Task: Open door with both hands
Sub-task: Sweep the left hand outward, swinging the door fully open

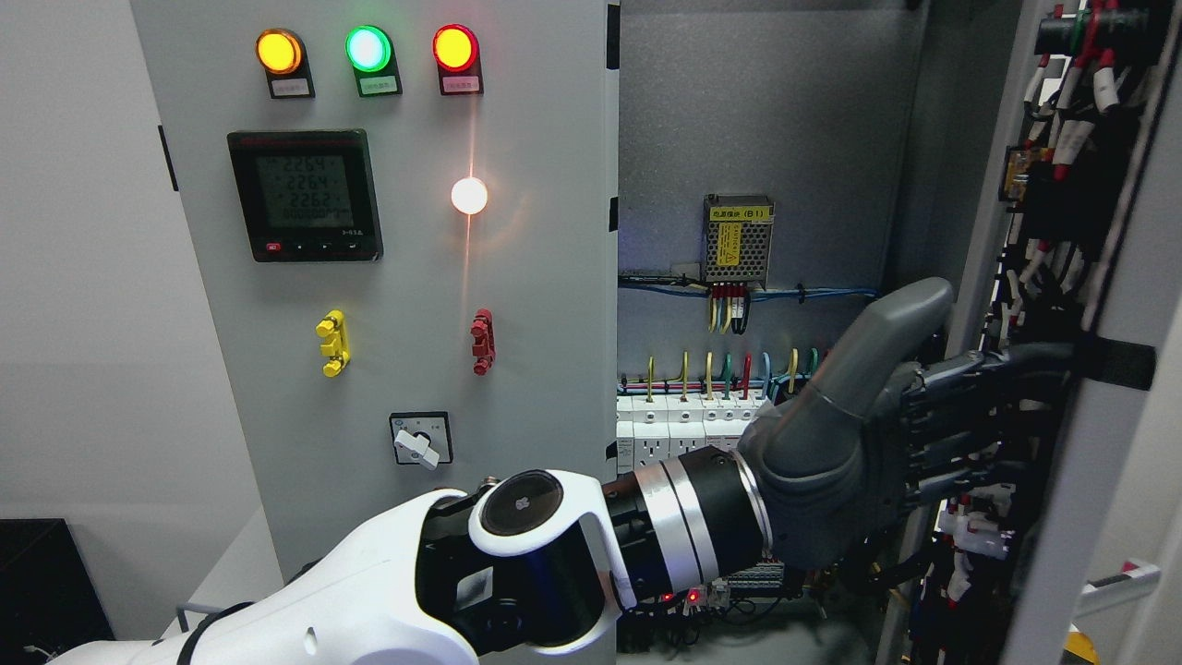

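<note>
One left hand (859,462), fingers seemingly against open right door (1099,443).

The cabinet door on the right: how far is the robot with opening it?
Done: the right door already stands swung out, showing the wiring and breakers inside the cabinet. In hand: the left hand, reaching across from the lower left, presses its fingers against the door's inner side. Left: the left door with the lamps and meter looks closed; the right hand is out of view.
</note>
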`<state>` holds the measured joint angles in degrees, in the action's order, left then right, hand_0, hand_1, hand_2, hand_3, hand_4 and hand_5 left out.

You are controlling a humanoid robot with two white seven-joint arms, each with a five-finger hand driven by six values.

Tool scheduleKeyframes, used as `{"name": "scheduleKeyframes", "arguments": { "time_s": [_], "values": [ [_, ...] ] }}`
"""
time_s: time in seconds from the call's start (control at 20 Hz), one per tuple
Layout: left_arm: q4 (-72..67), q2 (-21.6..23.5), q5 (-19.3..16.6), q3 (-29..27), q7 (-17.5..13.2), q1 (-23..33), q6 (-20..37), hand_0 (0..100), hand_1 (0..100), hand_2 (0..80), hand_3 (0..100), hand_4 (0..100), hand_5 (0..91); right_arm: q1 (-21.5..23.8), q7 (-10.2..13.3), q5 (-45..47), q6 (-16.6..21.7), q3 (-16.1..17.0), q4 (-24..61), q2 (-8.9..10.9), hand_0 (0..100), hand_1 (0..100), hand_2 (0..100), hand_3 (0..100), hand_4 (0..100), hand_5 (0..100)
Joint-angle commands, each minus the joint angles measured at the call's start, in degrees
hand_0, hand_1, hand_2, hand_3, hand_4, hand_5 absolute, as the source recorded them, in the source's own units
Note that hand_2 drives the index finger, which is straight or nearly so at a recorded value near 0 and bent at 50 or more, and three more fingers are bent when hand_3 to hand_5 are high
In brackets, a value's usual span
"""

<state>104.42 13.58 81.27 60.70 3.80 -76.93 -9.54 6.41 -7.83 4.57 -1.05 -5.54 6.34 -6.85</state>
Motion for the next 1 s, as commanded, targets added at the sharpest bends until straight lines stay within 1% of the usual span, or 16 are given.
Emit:
{"name": "scheduleKeyframes", "arguments": {
  "time_s": [0.0,0.3,0.65,0.95],
  "values": [
    [-2.8,-5.6,-0.1,2.2,0.1,-1.2,0.6,0,0,0.0,0,0,0.0,0.0,0.0,0.0,0.0,0.0,0.0,0.0,19,0,0,0,0,0],
    [-5.5,-9.4,-0.2,2.2,0.1,-1.1,0.4,0,0,0.0,0,0,0.0,0.0,0.0,0.0,0.0,0.0,0.0,0.0,19,0,0,0,0,0],
    [-10.2,-15.9,-0.6,2.1,0.2,-1.6,0.0,0,0,0.0,0,0,0.0,0.0,0.0,0.0,0.0,0.0,0.0,0.0,19,0,0,0,0,0],
    [-14.7,-20.3,-0.8,2.1,0.2,-2.6,-0.2,0,0,0.0,0,0,0.0,0.0,0.0,0.0,0.0,0.0,0.0,0.0,19,0,0,0,0,0]
  ]
}}
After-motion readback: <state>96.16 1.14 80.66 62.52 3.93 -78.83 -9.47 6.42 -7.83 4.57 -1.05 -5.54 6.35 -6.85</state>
